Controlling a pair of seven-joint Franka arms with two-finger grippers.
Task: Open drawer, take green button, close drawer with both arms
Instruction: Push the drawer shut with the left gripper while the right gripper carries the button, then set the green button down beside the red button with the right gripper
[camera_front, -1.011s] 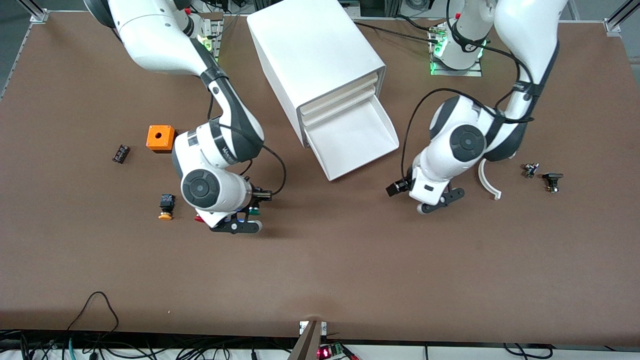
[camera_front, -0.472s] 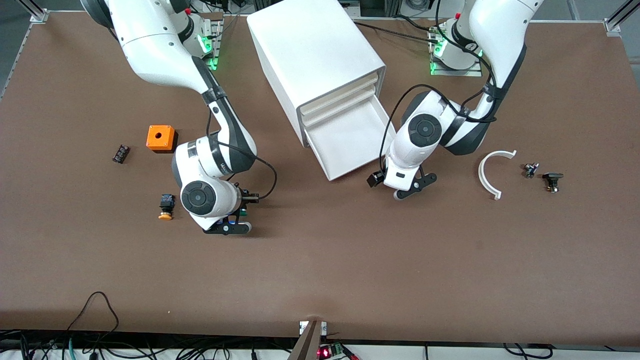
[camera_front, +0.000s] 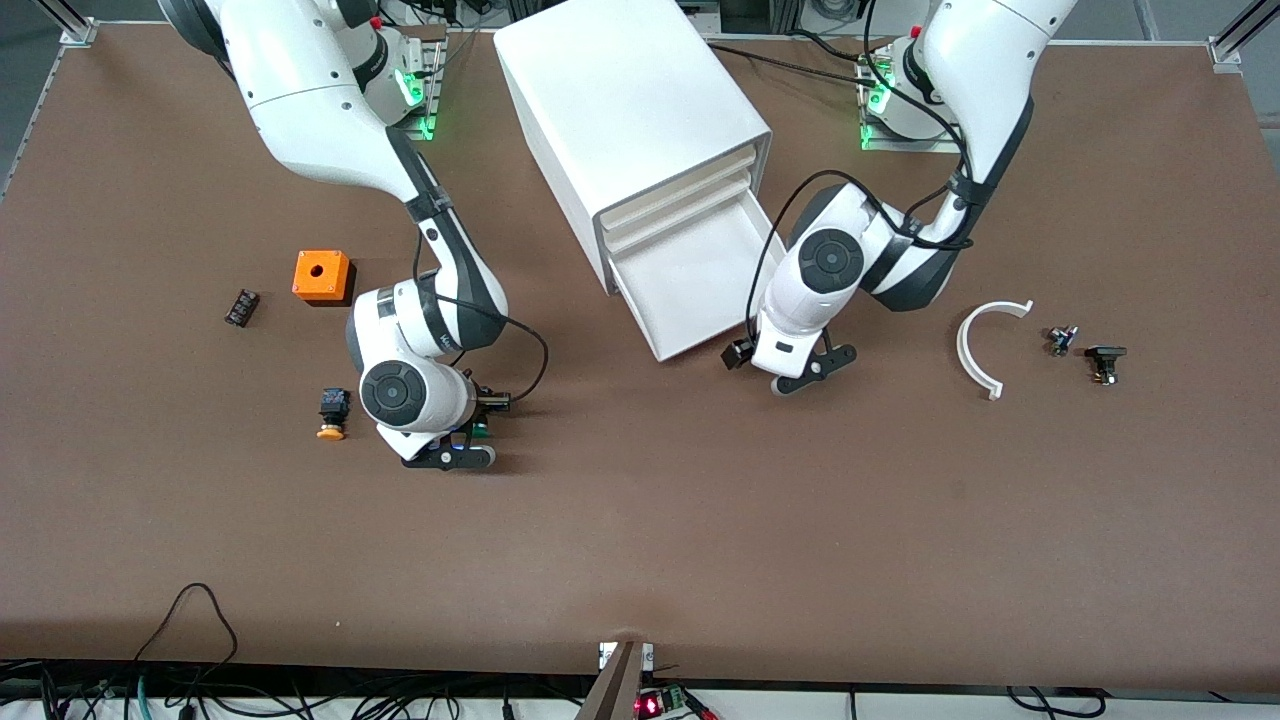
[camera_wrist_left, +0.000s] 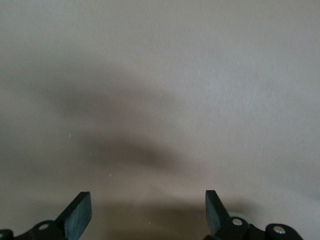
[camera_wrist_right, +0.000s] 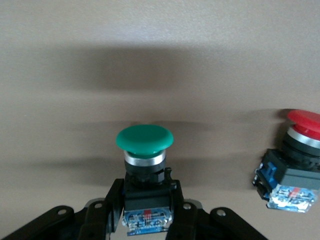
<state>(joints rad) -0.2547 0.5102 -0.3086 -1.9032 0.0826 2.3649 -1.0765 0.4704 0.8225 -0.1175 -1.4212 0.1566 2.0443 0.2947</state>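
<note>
The lowest drawer of the white cabinet is pulled out, and its tray looks empty. My right gripper is low over the table beside the orange-capped button. It is shut on the green button, with its fingers clamped on the black-and-blue body. A sliver of the green cap shows in the front view. My left gripper is open and empty over bare table, just off the drawer's front corner on the left arm's side.
A red-capped button lies on the table close to the green one. An orange box and a small black part lie toward the right arm's end. A white curved piece and two small parts lie toward the left arm's end.
My left arm has swung in from the curved piece to the drawer's front corner. My right gripper has shifted slightly toward the orange-capped button, with the green button still in it.
</note>
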